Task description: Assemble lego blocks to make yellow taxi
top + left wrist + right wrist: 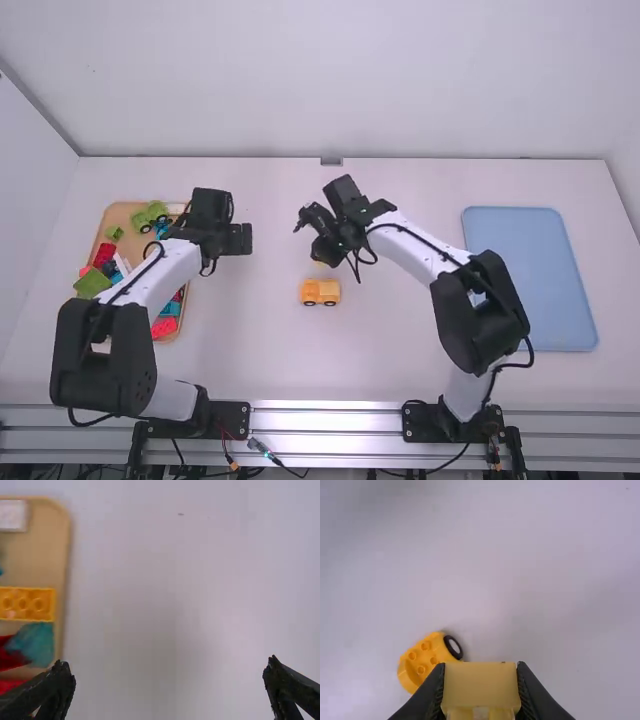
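Yellow car [321, 291] is lying wheels-down on table [390, 365], just on near side of right gripper [480, 666], long axis running left-right. Right gripper, closer one, is clamping block [480, 687]; next move is likely calling for easing nearward, squaring block to car. Left gripper [169, 667] is hanging empty, fingers spread, beside toy tray [122, 216]. Blue tray [535, 285] is lying far right; wall [330, 80] is rising behind.
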Robot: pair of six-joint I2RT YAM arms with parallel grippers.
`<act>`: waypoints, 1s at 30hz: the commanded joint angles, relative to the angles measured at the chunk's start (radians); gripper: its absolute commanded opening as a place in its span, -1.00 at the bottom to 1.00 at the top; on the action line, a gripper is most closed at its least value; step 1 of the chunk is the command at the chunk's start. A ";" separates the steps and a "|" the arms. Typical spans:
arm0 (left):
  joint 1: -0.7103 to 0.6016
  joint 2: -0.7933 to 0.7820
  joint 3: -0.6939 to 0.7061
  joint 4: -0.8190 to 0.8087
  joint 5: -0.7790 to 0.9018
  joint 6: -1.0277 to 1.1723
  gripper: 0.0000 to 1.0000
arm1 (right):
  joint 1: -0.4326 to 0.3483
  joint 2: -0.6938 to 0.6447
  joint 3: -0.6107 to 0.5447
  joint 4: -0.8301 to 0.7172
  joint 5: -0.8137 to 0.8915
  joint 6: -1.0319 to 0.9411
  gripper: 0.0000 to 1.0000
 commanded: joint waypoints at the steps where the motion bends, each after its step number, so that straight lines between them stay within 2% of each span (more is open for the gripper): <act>1: 0.071 -0.032 0.017 -0.002 -0.005 -0.017 0.98 | 0.031 0.011 0.041 -0.019 0.047 -0.066 -1.00; 5: 0.195 -0.061 0.017 -0.002 0.161 0.056 0.98 | 0.074 0.012 0.054 -0.037 0.050 -0.102 -1.00; 10: 0.363 -0.085 0.012 -0.001 0.275 0.056 0.98 | 0.135 0.012 0.056 -0.011 0.102 -0.118 -1.00; 13: 0.412 -0.085 0.005 0.011 0.309 0.064 0.98 | 0.164 0.012 0.056 -0.005 0.112 -0.123 -1.00; 19: 0.452 -0.085 -0.042 0.093 0.401 0.062 0.97 | 0.215 0.012 0.064 -0.022 0.156 -0.136 -1.00; 26: 0.446 -0.085 -0.059 0.123 0.443 0.063 0.98 | 0.206 0.014 0.068 -0.004 0.137 -0.136 -1.00; 30: 0.443 -0.085 -0.059 0.121 0.443 0.063 0.98 | 0.219 0.113 0.137 -0.021 0.095 -0.144 -1.00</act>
